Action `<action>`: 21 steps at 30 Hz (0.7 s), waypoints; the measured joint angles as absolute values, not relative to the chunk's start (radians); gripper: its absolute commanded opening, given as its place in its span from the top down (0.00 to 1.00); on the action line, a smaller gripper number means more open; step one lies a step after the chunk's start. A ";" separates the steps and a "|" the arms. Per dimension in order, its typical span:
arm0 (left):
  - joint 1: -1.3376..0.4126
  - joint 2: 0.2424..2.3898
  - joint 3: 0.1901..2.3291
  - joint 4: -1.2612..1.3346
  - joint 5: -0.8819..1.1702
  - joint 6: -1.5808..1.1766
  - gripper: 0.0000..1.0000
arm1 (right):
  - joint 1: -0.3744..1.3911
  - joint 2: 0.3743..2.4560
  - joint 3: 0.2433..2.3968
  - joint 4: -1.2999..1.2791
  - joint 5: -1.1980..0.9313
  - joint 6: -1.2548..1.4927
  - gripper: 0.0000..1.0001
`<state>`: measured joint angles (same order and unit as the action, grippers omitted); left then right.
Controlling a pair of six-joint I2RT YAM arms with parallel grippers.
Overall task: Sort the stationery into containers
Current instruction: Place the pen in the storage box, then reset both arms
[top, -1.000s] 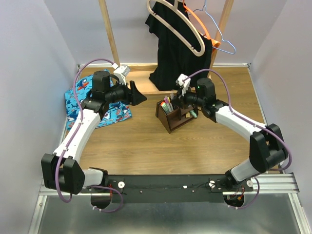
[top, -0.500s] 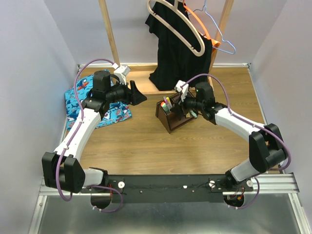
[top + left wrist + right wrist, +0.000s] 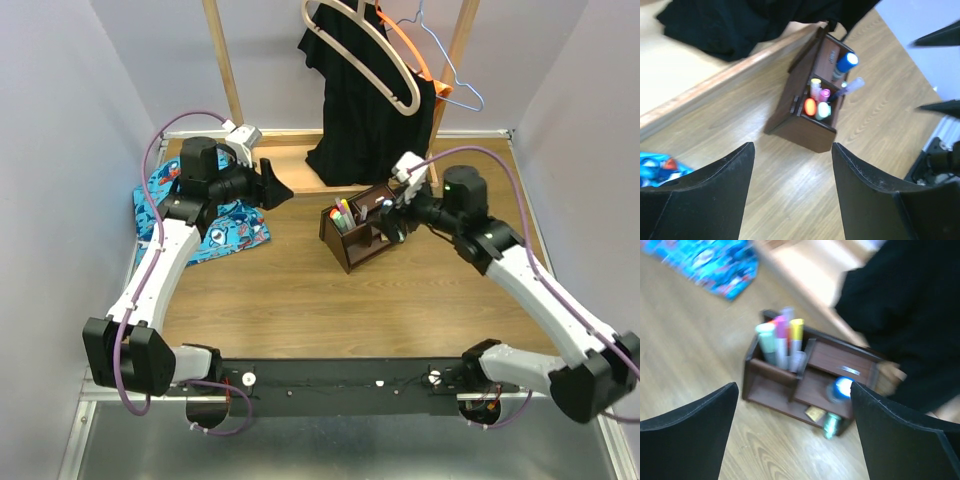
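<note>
The dark brown organizer [image 3: 350, 252] stands mid-table, and its compartments are the containers. In the right wrist view, pale green [image 3: 767, 337], pink [image 3: 780, 330] and yellow [image 3: 796, 330] markers stand in one slot of the organizer [image 3: 770, 371]. A blue bottle [image 3: 841, 388] sits in the middle slot. A tan eraser [image 3: 815, 413] lies low at the front beside a small green tube. The left wrist view adds an orange marker [image 3: 810, 106] and a purple pen [image 3: 852, 86]. My right gripper [image 3: 390, 222] hovers open and empty just right of the organizer. My left gripper [image 3: 275, 188] hangs open and empty to its left.
A blue patterned cloth [image 3: 200, 225] lies at the left under the left arm. The light wooden rack base [image 3: 300, 165] runs along the back. A black garment [image 3: 365, 100] and hangers hang above it, close behind the organizer.
My right gripper has opened wide and drawn back to the right, away from the organizer. The blue bottle now sits in its slot. The left arm shifted slightly back-left.
</note>
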<state>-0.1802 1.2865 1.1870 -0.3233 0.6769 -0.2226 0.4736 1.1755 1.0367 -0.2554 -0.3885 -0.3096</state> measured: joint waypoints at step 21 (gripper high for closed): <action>-0.154 1.253 1.126 -0.393 0.438 -0.149 0.01 | -0.224 1.365 1.124 -0.569 -0.007 0.305 0.00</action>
<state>-0.1543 1.2526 1.1259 -0.3931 0.4381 -0.1490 -0.2241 1.3655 1.1236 -0.5686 -0.0071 0.3050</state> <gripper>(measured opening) 0.880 0.996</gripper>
